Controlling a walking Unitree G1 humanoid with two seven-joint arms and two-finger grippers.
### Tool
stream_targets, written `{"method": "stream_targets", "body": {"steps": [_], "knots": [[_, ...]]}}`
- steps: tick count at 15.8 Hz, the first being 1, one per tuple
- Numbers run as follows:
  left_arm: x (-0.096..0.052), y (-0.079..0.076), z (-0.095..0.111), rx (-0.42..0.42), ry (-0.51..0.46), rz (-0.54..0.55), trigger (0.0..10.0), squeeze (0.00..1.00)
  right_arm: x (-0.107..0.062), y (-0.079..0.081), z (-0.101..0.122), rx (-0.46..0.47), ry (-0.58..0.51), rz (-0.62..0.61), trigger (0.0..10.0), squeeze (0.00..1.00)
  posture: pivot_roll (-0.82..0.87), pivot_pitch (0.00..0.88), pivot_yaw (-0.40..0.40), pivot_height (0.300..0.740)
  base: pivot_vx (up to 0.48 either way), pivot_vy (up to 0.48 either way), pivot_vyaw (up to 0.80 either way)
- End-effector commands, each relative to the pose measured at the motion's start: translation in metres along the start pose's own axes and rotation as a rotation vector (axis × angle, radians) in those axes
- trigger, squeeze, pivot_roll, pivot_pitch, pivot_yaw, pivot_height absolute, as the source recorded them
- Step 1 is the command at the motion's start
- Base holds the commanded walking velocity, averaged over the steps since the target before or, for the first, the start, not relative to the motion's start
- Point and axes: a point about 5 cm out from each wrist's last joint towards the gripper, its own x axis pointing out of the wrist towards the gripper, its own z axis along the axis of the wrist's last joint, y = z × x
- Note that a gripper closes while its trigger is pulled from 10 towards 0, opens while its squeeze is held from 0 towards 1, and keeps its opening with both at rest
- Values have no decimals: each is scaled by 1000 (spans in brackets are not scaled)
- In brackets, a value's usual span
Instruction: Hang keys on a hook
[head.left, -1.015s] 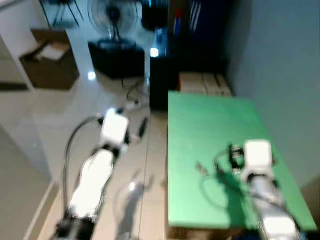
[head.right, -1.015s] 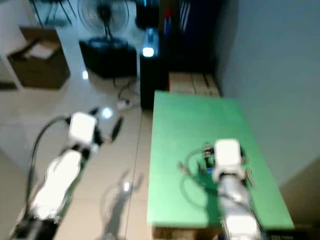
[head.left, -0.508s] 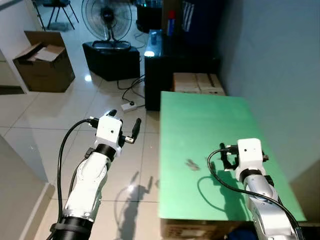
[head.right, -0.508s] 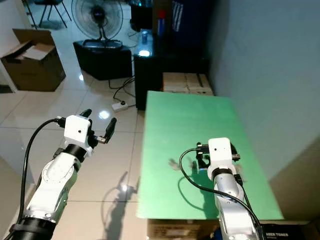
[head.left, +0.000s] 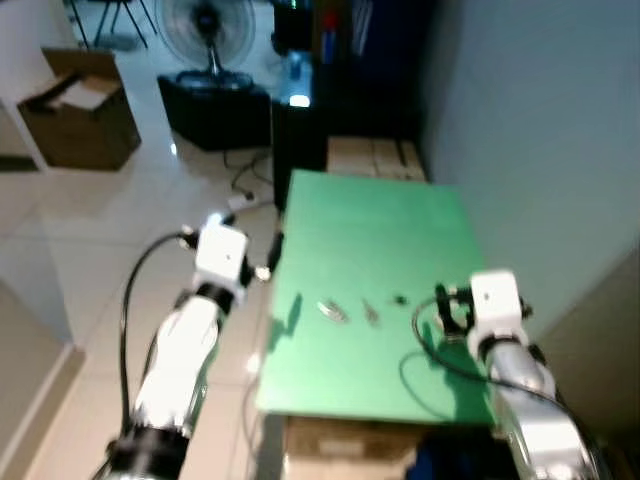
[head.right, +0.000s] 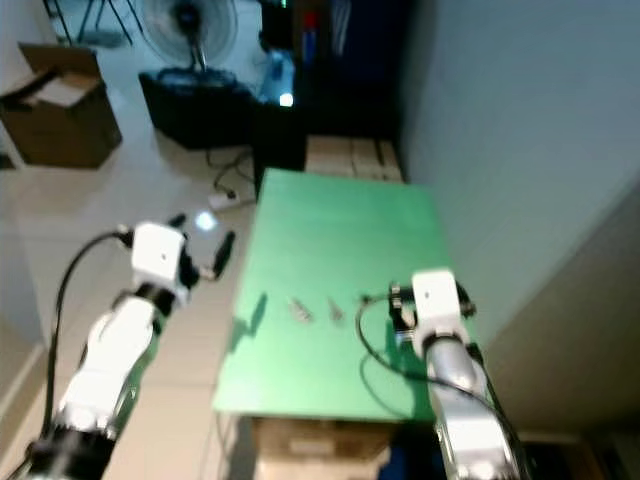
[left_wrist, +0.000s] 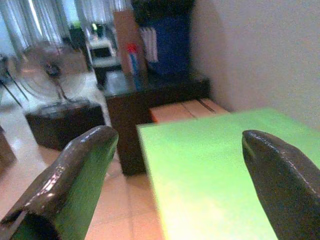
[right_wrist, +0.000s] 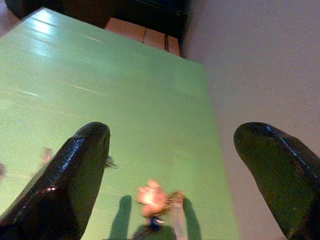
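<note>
I see the grey wall (head.left: 540, 130) running along the right side, smooth and matte. Below it the pale glossy floor (head.left: 90, 250) throws back light spots. The tabletop (head.left: 370, 240) is a flat rectangle of bright green, matte, its far end near dark furniture (head.left: 330, 90) at twelve o'clock. A fan (head.left: 205, 25) stands at eleven o'clock on a dark base, and an open cardboard box (head.left: 75, 110) sits at ten o'clock on the floor.

My left arm (head.left: 185, 350), silver with a black cable, reaches along the tabletop's left edge; its left tool (left_wrist: 180, 165) has its glossy black fingers (left_wrist: 75, 170) spread wide, over the near left edge of the green surface and holding nothing. My right arm (head.left: 520, 380) is over the tabletop's right side at four o'clock. The right tool (right_wrist: 175, 165) is also spread apart, rounded black fingers (right_wrist: 75, 170) hovering above the green.

The keys (head.left: 332, 311) lie flat on the tabletop near its middle, small pale metallic pieces, blurred: one at (head.left: 332, 311), a second key piece (head.left: 371, 314) beside it, and a dark bit (head.left: 400, 298) closer to the right tool. They lie at nine o'clock from the right tool, apart from it. In the right wrist view an orange tag (right_wrist: 150, 196) with a small metal piece lies on the green just ahead of the fingers, between them, untouched.
</note>
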Motion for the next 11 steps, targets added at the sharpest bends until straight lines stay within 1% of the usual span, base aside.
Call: {"method": "stream_targets", "body": {"steps": [1, 2, 3, 4, 6, 8, 10, 11], "knots": [[4, -4, 1, -4, 6, -18, 10000, 0, 0, -4, 2, 1, -7, -11, 10000, 0, -140, 0, -25, 740, 0, 480, 0], [4, -4, 3, 10, -9, -14, 10000, 0, 0, -5, 2, 0, -7, -11, 10000, 0, -142, 0, -25, 740, 0, 480, 0], [4, -3, 5, 23, -31, 1, 10000, 0, 0, -6, 2, -1, -6, -12, 10000, 0, -142, 0, -27, 740, 0, 0, 0], [4, -3, 5, 27, -26, 1, 10000, 0, 0, -6, 2, -1, -4, -10, 10000, 0, -142, 0, -28, 740, 0, 0, 0], [4, -3, 5, 19, -21, -7, 10000, 0, 2, -2, -2, -8, 14, 31, 10000, 0, -136, 5, -31, 740, 0, 0, 0], [3, -2, 4, 31, -24, -21, 10000, 0, 3, 3, -2, -26, 14, 74, 10000, 0, -134, 7, -30, 740, 0, 0, 0], [3, -2, 5, 31, -31, -30, 10000, 0, 4, 4, -2, -13, 13, 78, 10000, 0, -132, 7, -29, 740, 0, 0, 0], [3, -2, 6, 31, -40, -39, 10000, 0, 4, 5, -2, -15, 9, 85, 10000, 0, -131, 8, -27, 740, 277, 0, -800]]}}
